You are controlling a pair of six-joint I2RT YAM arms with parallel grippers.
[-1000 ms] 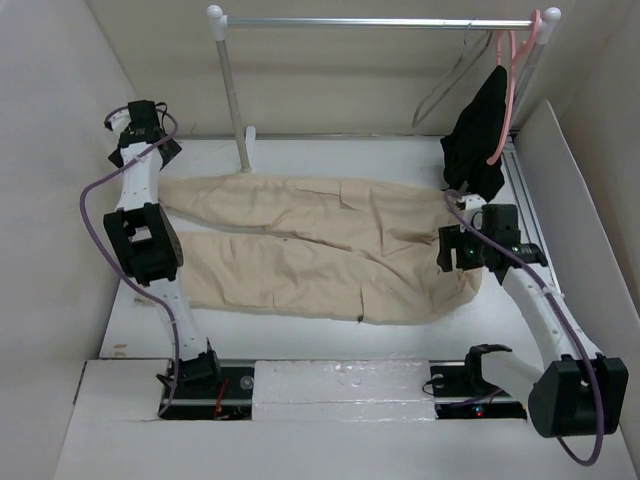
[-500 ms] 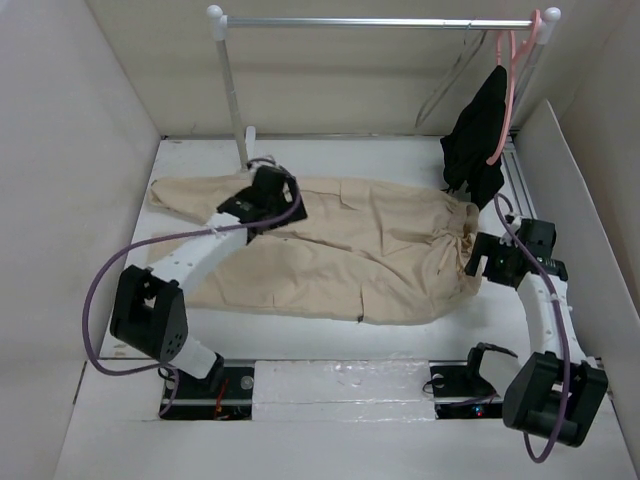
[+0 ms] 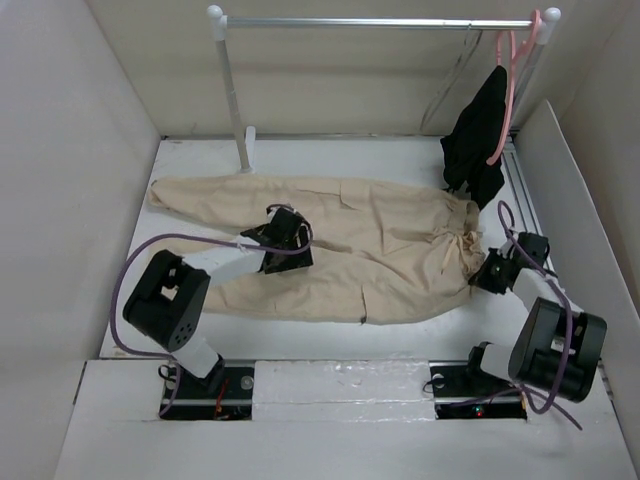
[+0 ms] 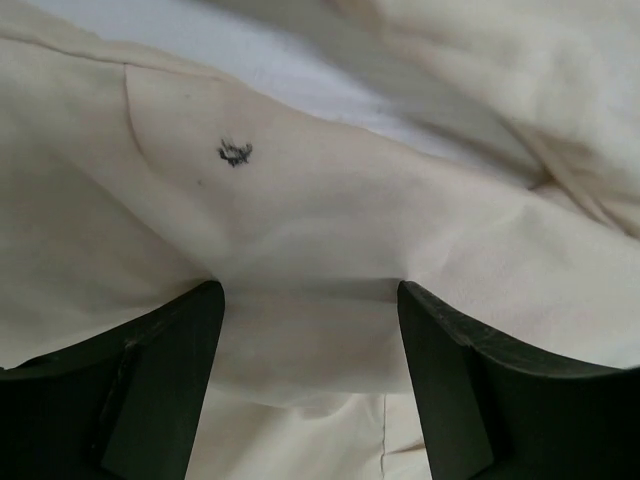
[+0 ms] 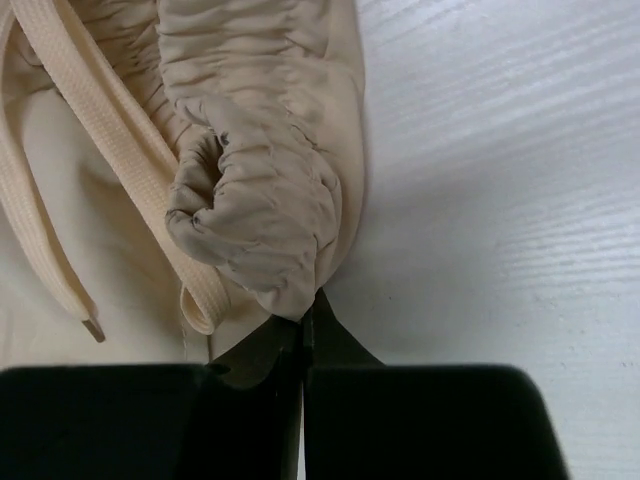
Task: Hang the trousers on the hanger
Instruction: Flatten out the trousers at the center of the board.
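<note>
The left end effector (image 4: 310,300) is held wide open just above the trousers (image 3: 380,240), with beige cloth and a small dark mark (image 4: 235,152) seen between and beyond its fingers; nothing is gripped. Compared with half a second ago, it has been brought from the far leg towards the near edge, and it is now placed over the near leg, close to the gap between the two legs, with the left arm folded back.

The right end effector (image 5: 305,315) is closed, and a bunched fold of the gathered waistband is caught at its tips, beside the flat drawstring (image 5: 60,200). It is found at much the same spot at the waist edge as before, while the right arm has been drawn back towards its base.

The trousers are laid flat across the tabletop (image 3: 340,155) as before, waist to the right. The wire hanger (image 3: 450,78) is hung on the rail (image 3: 380,21) at the back, near a pink hanger (image 3: 505,90) on which a black garment (image 3: 478,135) is carried.
</note>
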